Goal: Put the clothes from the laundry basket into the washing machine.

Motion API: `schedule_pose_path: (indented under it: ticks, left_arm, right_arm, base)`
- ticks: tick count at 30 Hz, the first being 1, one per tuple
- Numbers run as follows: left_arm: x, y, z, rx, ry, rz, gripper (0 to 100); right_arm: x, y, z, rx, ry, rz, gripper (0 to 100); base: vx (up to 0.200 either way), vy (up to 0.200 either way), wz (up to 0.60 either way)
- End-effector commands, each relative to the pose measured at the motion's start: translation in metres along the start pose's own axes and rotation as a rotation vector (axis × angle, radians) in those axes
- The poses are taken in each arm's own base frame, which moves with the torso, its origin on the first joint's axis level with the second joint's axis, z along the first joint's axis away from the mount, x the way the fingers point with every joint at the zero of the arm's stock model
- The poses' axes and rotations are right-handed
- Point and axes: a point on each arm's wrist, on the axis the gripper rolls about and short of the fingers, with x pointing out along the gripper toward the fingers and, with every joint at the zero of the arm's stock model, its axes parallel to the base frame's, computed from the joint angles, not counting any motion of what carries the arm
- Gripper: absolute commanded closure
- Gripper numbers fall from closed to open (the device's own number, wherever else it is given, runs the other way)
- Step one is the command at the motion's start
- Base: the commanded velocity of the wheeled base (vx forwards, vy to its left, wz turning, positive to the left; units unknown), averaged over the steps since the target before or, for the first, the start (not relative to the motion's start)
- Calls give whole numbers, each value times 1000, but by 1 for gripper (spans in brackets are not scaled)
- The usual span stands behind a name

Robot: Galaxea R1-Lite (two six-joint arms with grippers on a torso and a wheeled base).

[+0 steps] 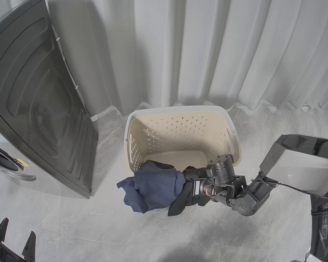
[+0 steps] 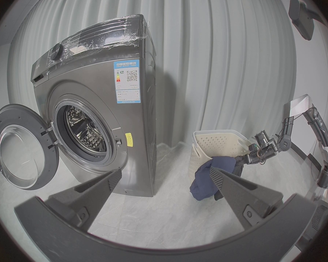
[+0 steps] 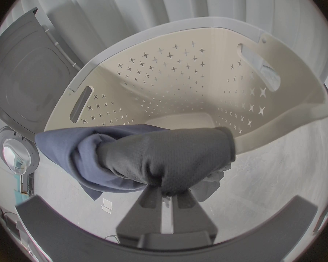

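Right wrist view, close up: the right gripper (image 3: 166, 191) has its jaws pressed together on cloth, and a fold of a dark grey garment (image 3: 171, 153) is pinched between them and bulges over their tips. Wrapped around this grey piece on one side is a navy blue garment (image 1: 153, 188), which is bunched together with it. I cannot tell whether the jaws pinch the blue cloth as well. In the head view both garments hang as one bundle at the near rim of the laundry basket (image 1: 178, 110), at the corner closer to the washing machine. The blue one droops outside the basket wall and the grey one hangs just beside it, under the gripper. The basket is cream with star-shaped holes and a grey rim. It stands upright on the pale floor (image 1: 98, 219), in front of a white curtain (image 1: 207, 37). The left gripper (image 2: 164, 171) is low on the robot's left side, well apart from the basket, with its jaws spread wide and nothing between them. In its wrist view the washing machine (image 2: 98, 84) stands to the left of the basket, its round door (image 2: 22, 146) is swung fully open, and the metal drum (image 2: 84, 130) is visible inside.
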Motion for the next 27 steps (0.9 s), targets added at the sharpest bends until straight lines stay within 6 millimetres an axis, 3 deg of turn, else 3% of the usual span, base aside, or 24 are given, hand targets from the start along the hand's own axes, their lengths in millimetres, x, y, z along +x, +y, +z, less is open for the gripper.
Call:
schedule_pose_path:
  ticks: [1,6,11,27]
  left_arm:
    - [0,0,-4,-1,3,2,0]
    - [0,0,-4,-1,3,8,0]
    - [0,0,-4,0,2,8,0]
    - [0,0,-4,14,2,-4,0]
  right_arm:
    - [-44,10,26,8,-71,49,100]
    - [-108,17,51,10,-167,120,100]
    - [-163,18,63,18,-245,189,100]
    - [-291,-15,67,19,-462,423,100]
  base:
    - [0,0,0]
    - [0,0,0]
    - [0,0,0]
    - [0,0,0]
